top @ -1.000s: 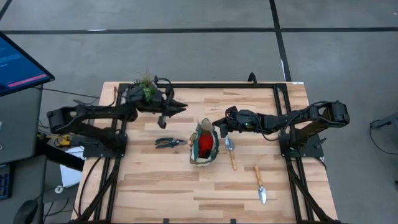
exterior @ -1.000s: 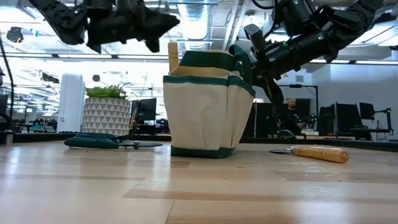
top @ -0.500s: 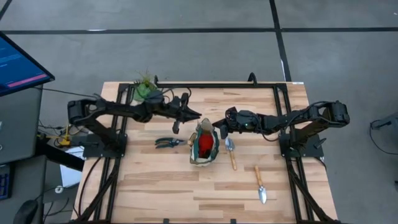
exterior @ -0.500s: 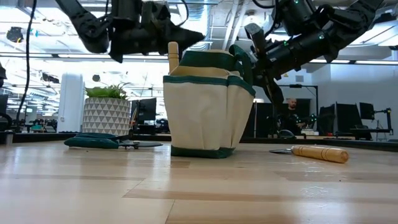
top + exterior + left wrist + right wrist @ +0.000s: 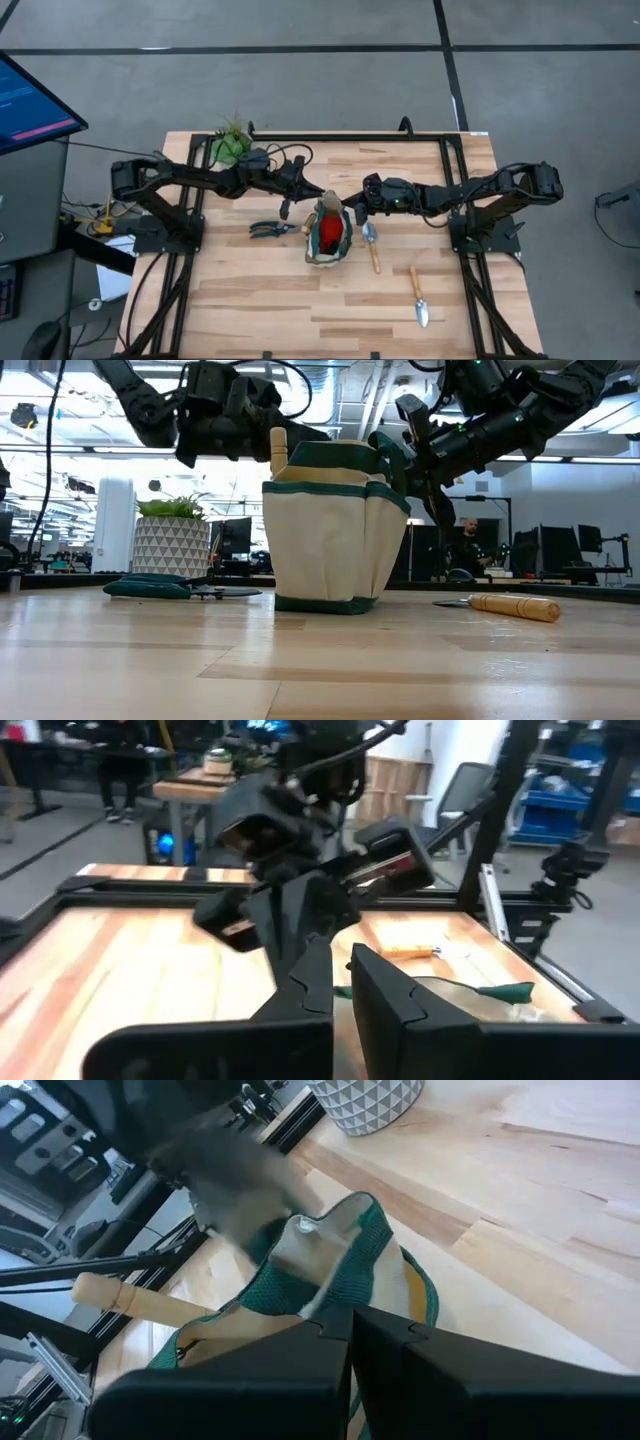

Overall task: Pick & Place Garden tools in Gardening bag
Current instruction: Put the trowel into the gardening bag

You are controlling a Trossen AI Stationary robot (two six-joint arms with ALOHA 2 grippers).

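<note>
The olive-green and beige gardening bag [image 5: 331, 255] stands upright on the table [image 5: 250, 290]. A red item [image 5: 328, 232] lies inside it, and a wooden tool handle [image 5: 278, 448] sticks up out of its far end. My right gripper [image 5: 351, 205] is shut on the bag's green strap at the far right rim. My left gripper [image 5: 317, 192] is shut and empty, and it hovers by the wooden handle at the bag's far left. Dark-handled pruning shears [image 5: 271, 229] lie left of the bag. Two wooden-handled trowels [image 5: 372, 244] [image 5: 418, 296] lie to its right. My right gripper pinches the bag's green webbing strap [image 5: 352, 1276] between its two fingers, at the bag's far right rim. The fingers come from the table's right, slanting down. The strap is drawn up and outward, and the bag stands on its base on the table.
A green plant in a whitish patterned pot [image 5: 230, 147] stands at the table's far left, behind my left arm. A black frame rail [image 5: 350, 139] runs along the far edge. Bare wood lies in front of the bag.
My left gripper has swung from beside the plant toward the table's right, then come down a little to the far end of the bag, close to the wooden handle. The bag and my right gripper have kept still.
</note>
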